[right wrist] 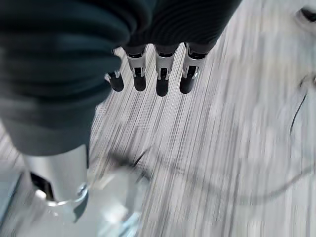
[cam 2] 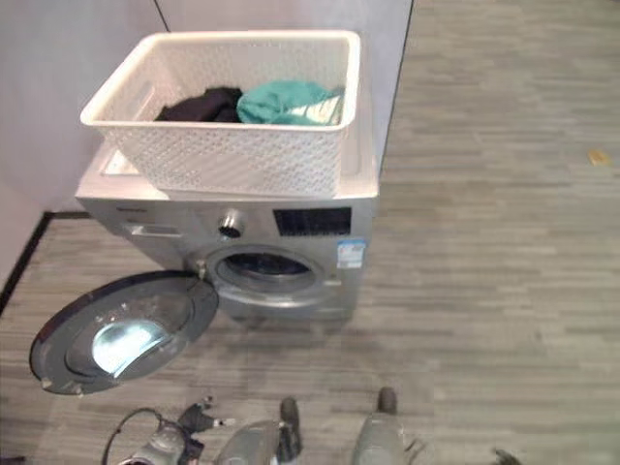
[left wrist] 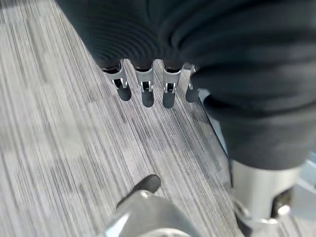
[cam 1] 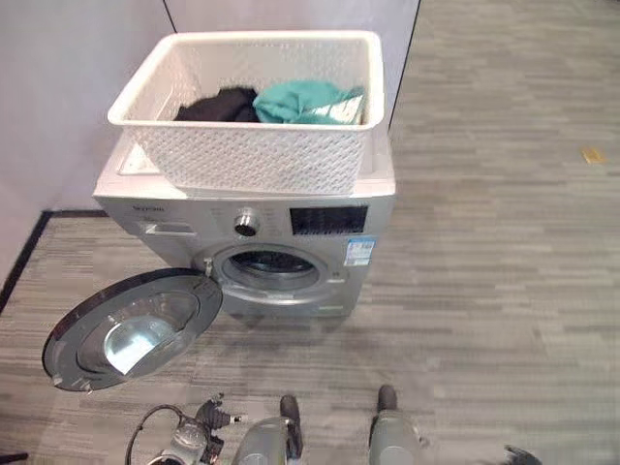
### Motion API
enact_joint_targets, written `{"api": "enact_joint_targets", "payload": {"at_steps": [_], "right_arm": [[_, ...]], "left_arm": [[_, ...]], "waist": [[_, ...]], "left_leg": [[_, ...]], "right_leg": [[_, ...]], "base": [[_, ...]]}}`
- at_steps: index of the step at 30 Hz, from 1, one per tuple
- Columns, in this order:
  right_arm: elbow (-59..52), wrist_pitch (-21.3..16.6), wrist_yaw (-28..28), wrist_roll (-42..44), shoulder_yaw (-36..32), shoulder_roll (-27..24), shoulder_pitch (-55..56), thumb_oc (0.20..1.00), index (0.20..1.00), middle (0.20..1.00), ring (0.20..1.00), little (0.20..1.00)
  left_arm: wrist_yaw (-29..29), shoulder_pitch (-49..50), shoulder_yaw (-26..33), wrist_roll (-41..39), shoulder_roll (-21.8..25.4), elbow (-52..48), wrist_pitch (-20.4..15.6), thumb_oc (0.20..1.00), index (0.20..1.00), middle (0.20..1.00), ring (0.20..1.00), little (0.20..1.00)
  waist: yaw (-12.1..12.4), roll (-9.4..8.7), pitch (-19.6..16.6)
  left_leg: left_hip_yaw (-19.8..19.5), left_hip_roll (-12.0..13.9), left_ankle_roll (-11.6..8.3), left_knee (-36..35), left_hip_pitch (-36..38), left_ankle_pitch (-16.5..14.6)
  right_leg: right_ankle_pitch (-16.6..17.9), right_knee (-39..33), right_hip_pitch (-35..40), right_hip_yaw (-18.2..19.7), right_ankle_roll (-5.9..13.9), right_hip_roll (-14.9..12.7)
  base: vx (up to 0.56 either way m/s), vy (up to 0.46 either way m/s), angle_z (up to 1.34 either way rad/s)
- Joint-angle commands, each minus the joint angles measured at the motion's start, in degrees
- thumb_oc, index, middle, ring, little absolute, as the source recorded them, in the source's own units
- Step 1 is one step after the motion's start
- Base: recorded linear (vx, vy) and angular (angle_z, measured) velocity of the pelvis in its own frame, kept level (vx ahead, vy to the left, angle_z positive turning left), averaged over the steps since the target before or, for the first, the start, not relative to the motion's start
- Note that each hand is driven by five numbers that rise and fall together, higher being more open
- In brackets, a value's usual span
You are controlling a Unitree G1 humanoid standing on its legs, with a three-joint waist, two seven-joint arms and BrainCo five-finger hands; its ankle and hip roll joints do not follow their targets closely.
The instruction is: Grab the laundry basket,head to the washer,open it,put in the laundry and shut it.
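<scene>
A white lattice laundry basket point(cam 1: 262, 155) stands on top of the silver front-loading washer point(cam 1: 320, 221). Inside it lie a black garment point(cam 1: 218, 105) and a teal garment point(cam 1: 305, 100). The washer's round door point(cam 1: 131, 325) is swung wide open to the left, low over the floor, and the dark drum opening point(cam 1: 271, 263) is uncovered. My left hand point(left wrist: 143, 86) hangs over the striped floor with relaxed fingers and holds nothing. My right hand point(right wrist: 160, 74) hangs the same way, open and empty. Both hands are well short of the washer.
A pale grey wall point(cam 1: 68, 97) runs behind and to the left of the washer, with a black strip point(cam 1: 24, 257) along its foot. Grey striped carpet point(cam 1: 504, 271) stretches to the right, with a small yellowish mark point(cam 1: 592, 154) on it.
</scene>
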Motion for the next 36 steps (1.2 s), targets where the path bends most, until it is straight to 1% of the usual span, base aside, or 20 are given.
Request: {"api": "enact_joint_targets", "payload": {"at_steps": [1, 2, 3, 4, 5, 7, 9, 11, 14, 16, 17, 19, 20, 21, 22, 23, 26, 27, 32, 36], "right_arm": [[0.7, -1.0, 0.1, -2.3, 3.4, -0.4, -2.0, 1.000, 1.000, 1.000, 1.000, 1.000], [0.7, -1.0, 0.1, -2.3, 3.4, -0.5, -2.0, 1.000, 1.000, 1.000, 1.000, 1.000], [1.4, -1.4, 0.1, -2.1, 4.7, -0.1, -2.3, 1.000, 1.000, 1.000, 1.000, 1.000], [1.9, -1.4, 0.1, -1.9, 4.9, 0.0, -1.9, 1.000, 1.000, 1.000, 1.000, 1.000], [2.5, -1.5, 0.1, -1.9, 4.8, -0.2, -1.7, 1.000, 1.000, 1.000, 1.000, 1.000], [4.5, -1.4, -0.2, -2.6, 5.4, -0.3, -1.4, 1.000, 1.000, 1.000, 1.000, 1.000], [5.4, -1.3, -0.3, -3.2, 5.3, -0.6, -1.4, 1.000, 1.000, 1.000, 1.000, 1.000], [3.2, -1.3, 0.0, -1.9, 4.8, -1.4, -1.1, 1.000, 1.000, 1.000, 1.000, 1.000], [2.5, -1.2, 0.3, -0.8, 4.0, -2.0, -0.6, 1.000, 1.000, 1.000, 1.000, 1.000], [2.5, -1.2, 0.0, -0.4, 3.6, -2.5, -0.3, 1.000, 1.000, 1.000, 1.000, 1.000], [2.9, -1.0, -0.1, -0.5, 3.4, -2.7, 0.0, 1.000, 1.000, 1.000, 1.000, 1.000], [2.6, -1.0, -0.3, -0.6, 3.2, -2.8, 0.1, 1.000, 1.000, 1.000, 1.000, 1.000], [2.2, -1.0, -0.4, -0.7, 3.2, -2.9, 0.4, 1.000, 1.000, 1.000, 1.000, 1.000], [1.1, -1.0, -0.6, -1.1, 3.4, -3.2, 0.5, 1.000, 1.000, 1.000, 1.000, 1.000], [-0.6, -0.9, -0.5, -1.5, 3.8, -3.3, 0.5, 1.000, 1.000, 1.000, 1.000, 1.000], [-2.5, -0.9, -0.2, -1.9, 4.6, -3.3, -0.2, 1.000, 1.000, 1.000, 1.000, 1.000], [-3.9, -0.6, -0.2, -2.6, 4.8, -3.2, -0.4, 1.000, 1.000, 1.000, 1.000, 1.000], [-3.1, -0.6, -0.2, -2.9, 4.8, -2.7, -1.1, 1.000, 1.000, 1.000, 1.000, 1.000], [-2.7, -1.1, -0.8, -3.7, 6.9, -1.8, -5.2, 1.000, 1.000, 1.000, 1.000, 1.000], [-2.1, -1.2, -0.5, -4.0, 7.8, -0.7, -5.8, 1.000, 1.000, 1.000, 1.000, 1.000]], "left_arm": [[0.6, -3.0, 2.5, 2.6, 1.4, 0.6, -0.4, 1.000, 1.000, 1.000, 1.000, 1.000], [0.6, -3.0, 2.5, 2.6, 1.4, 0.6, -0.5, 1.000, 1.000, 1.000, 1.000, 1.000], [0.2, -3.4, 1.8, 2.9, 0.7, 1.2, -0.4, 1.000, 1.000, 1.000, 1.000, 1.000], [0.0, -3.3, 1.4, 3.0, 0.3, 1.1, -0.5, 1.000, 1.000, 1.000, 1.000, 1.000], [-0.1, -3.6, 0.7, 3.4, -0.5, 0.9, -0.8, 1.000, 1.000, 1.000, 1.000, 1.000], [0.1, -3.9, -0.8, 3.7, -1.9, -0.5, -1.1, 1.000, 1.000, 1.000, 1.000, 1.000], [-0.2, -3.8, -1.7, 3.7, -2.4, -1.5, -1.1, 1.000, 1.000, 1.000, 1.000, 1.000], [-0.1, -3.9, -2.0, 3.3, -2.2, -3.4, -1.2, 1.000, 1.000, 1.000, 1.000, 1.000], [0.1, -4.7, -2.1, 2.9, -2.0, -3.5, -1.1, 1.000, 1.000, 1.000, 1.000, 1.000], [0.3, -5.3, -2.4, 2.8, -1.8, -3.5, -1.0, 1.000, 1.000, 1.000, 1.000, 1.000], [0.3, -5.4, -2.4, 2.8, -1.7, -3.5, -0.9, 1.000, 1.000, 1.000, 1.000, 1.000], [0.5, -5.5, -2.3, 3.0, -1.2, -2.9, -0.9, 1.000, 1.000, 1.000, 1.000, 1.000], [0.7, -5.4, -2.1, 3.1, -0.9, -2.6, -0.8, 1.000, 1.000, 1.000, 1.000, 1.000], [1.1, -5.7, -1.6, 3.0, -0.4, -1.2, -0.8, 1.000, 1.000, 1.000, 1.000, 1.000], [1.2, -6.0, -1.3, 2.9, -0.1, -0.3, -0.6, 1.000, 1.000, 1.000, 1.000, 1.000], [1.2, -6.3, -0.6, 2.5, 0.4, 0.8, -0.5, 1.000, 1.000, 1.000, 1.000, 1.000], [1.4, -6.2, -0.4, 3.0, 0.7, 1.4, -0.5, 1.000, 1.000, 1.000, 1.000, 1.000], [1.5, -5.9, -0.4, 3.5, 0.8, 1.6, -0.7, 1.000, 1.000, 1.000, 1.000, 1.000], [2.3, -6.2, -2.5, 5.4, 0.0, 1.2, -1.1, 1.000, 1.000, 1.000, 1.000, 1.000], [2.3, -6.4, -2.6, 5.9, -0.3, 2.2, -1.1, 1.000, 1.000, 1.000, 1.000, 1.000]], "waist": [[-1.7, -1.76, 0.4], [-1.6, -1.78, 0.5], [-2.4, -2.21, 0.6], [-2.6, -2.20, 0.4], [-2.7, -1.95, 0.0], [-2.6, -0.94, -1.2], [-2.8, -0.32, -1.5], [-2.9, -0.38, -0.4], [-2.9, -0.86, 0.7], [-3.3, -0.70, 0.7], [-3.4, -0.57, 0.6], [-3.2, -0.46, 0.3], [-3.2, -0.37, 0.0], [-3.3, 0.07, -0.4], [-3.2, 0.34, -0.5], [-3.2, 0.69, -0.7], [-3.3, 0.94, -0.9], [-3.0, 1.10, -1.1], [-2.0, 1.91, -0.9], [-1.6, 1.73, -1.3]], "left_leg": [[-2.6, 0.8, -5.20, -0.9, 0.1, 0.2], [-2.5, 0.8, -5.20, -0.9, 0.2, 0.2], [-2.6, -1.4, -4.71, -2.1, 0.8, 0.5], [-2.7, -1.9, -4.69, -2.5, 1.2, 0.5], [-3.2, -2.5, -4.64, -2.0, 1.2, 0.2], [-4.0, -2.4, -5.18, -0.8, 0.6, -0.2], [-4.5, -2.3, -5.69, 0.6, 0.4, -0.6], [-5.4, -1.7, -8.52, 10.6, -3.1, 0.1], [-5.4, 0.1, -11.91, 18.3, -6.5, 3.9], [-3.1, 3.2, -11.53, 16.9, -7.0, 4.7], [-3.1, 4.5, -10.93, 15.0, -7.3, 4.7], [-5.2, 5.1, -9.86, 11.7, -7.0, 3.7], [-6.5, 5.9, -9.64, 8.4, -6.7, 4.3], [-9.0, 8.0, -10.22, 2.5, -5.9, 7.3], [-10.8, 8.8, -10.75, 0.0, -5.7, 9.2], [-13.3, 8.5, -10.91, -1.7, -4.7, 8.9], [-12.1, 7.0, -10.62, -1.6, -3.8, 7.7], [-10.9, 6.0, -9.78, -1.4, -3.5, 6.5], [-7.1, 4.1, -8.22, -1.8, -3.3, 4.8], [-6.6, 3.8, -7.99, -1.9, -3.3, 4.5]], "right_leg": [[1.7, -5.6, 4.3, 4.6, -0.26, 10.2], [1.7, -5.5, 4.3, 4.7, -0.26, 10.1], [-1.0, -2.9, 2.9, 8.4, -0.89, 17.9], [-1.8, -4.0, 3.4, 9.1, -1.61, 19.0], [-2.1, -6.7, 4.4, 10.4, -3.68, 19.8], [-2.1, -11.3, 6.5, 12.5, -4.43, 20.9], [-1.9, -12.8, 7.5, 12.4, -4.54, 20.8], [-1.7, -14.3, 9.1, 12.9, -5.16, 20.5], [-2.1, -14.5, 10.7, 12.2, -5.97, 19.5], [-2.6, -14.8, 11.5, 11.3, -6.17, 19.0], [-3.0, -14.9, 11.8, 11.1, -6.21, 18.7], [-3.8, -14.8, 12.5, 11.4, -6.03, 18.5], [-4.2, -14.5, 12.4, 11.8, -5.79, 18.5], [-4.9, -14.2, 12.6, 12.4, -5.38, 18.4], [-5.2, -13.9, 12.7, 12.8, -5.27, 18.5], [-5.8, -13.2, 12.7, 14.1, -4.62, 18.4], [-5.4, -12.3, 12.6, 14.8, -3.61, 16.9], [-4.6, -12.3, 12.4, 16.1, -2.60, 15.6], [-1.2, -15.1, 11.1, 17.9, -0.06, 12.5], [-0.8, -15.8, 11.2, 17.7, 0.14, 12.1]], "base": [[0.03, 0.217, -0.93], [0.07, 0.260, -0.17], [0.06, 0.165, 0.04], [0.11, 0.172, -0.02], [0.11, 0.026, 0.43], [0.14, -0.042, 0.56], [0.10, -0.085, 0.22], [0.05, -0.123, 0.35], [0.04, -0.078, 0.32], [0.05, 0.005, 0.26], [0.07, 0.065, 0.27], [0.10, 0.093, 0.34], [0.16, 0.182, 0.22], [0.17, 0.223, 0.01], [0.23, 0.311, -0.17], [0.18, 0.263, -0.16], [0.13, 0.282, -0.26], [0.11, 0.333, -0.49], [0.04, 0.226, -0.65], [0.04, 0.072, -0.19]]}}
